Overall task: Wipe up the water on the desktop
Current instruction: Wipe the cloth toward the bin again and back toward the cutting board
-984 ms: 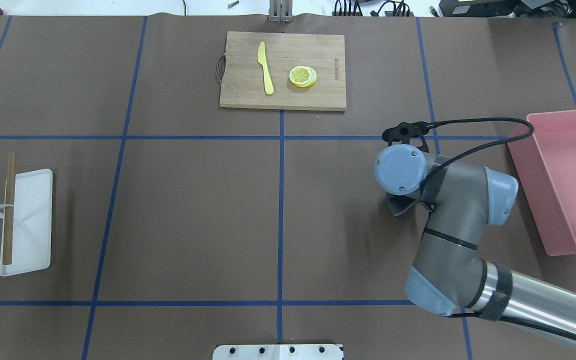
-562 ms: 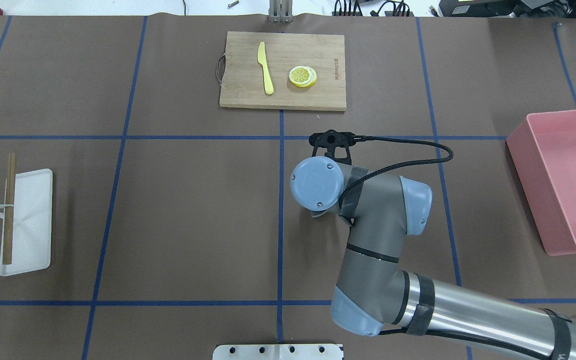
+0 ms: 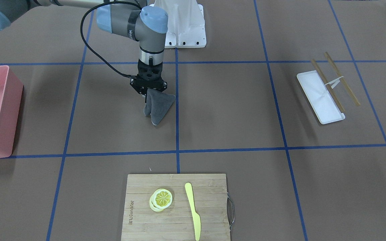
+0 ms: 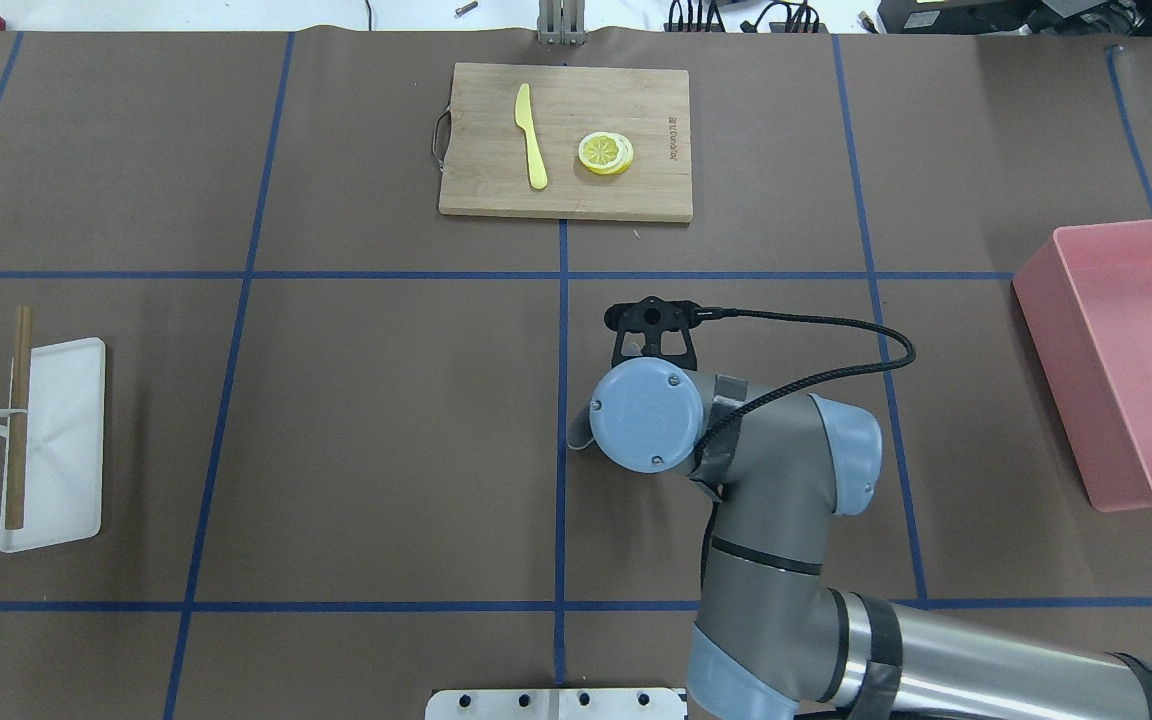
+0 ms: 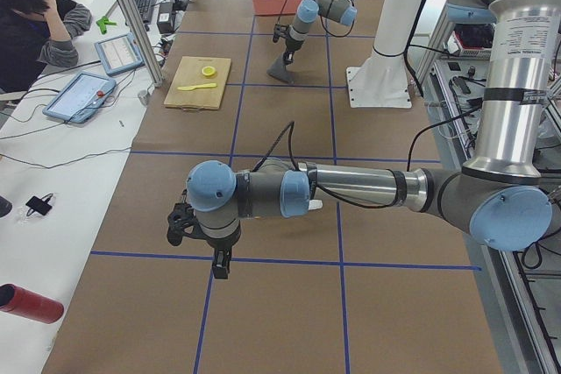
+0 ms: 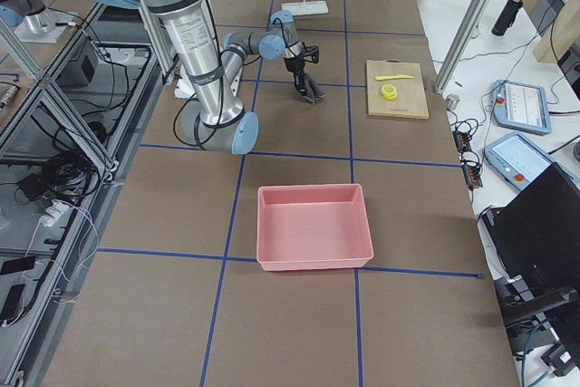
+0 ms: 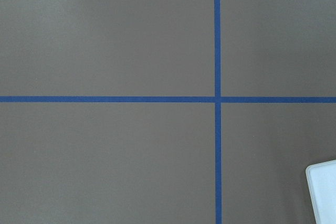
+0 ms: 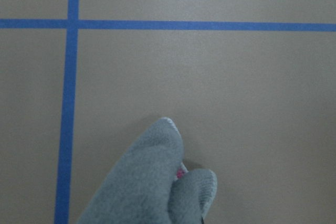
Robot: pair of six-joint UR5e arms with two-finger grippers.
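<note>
Fingers of the right gripper (image 3: pixel 147 90) pinch the top of a grey cloth (image 3: pixel 157 107), which hangs with its long axis downward, its tip at or just above the desktop (image 3: pixel 230 110); contact cannot be confirmed. Just beside the cloth, on the front view's right, runs a blue tape line (image 3: pixel 177 113). No water shows on the brown surface, so the wiping target is judged to lie directly beneath the fingers. Well apart, toward the table's end, hovers the left gripper (image 5: pixel 221 265), its fingers open; the right arm is the nearer.
</note>
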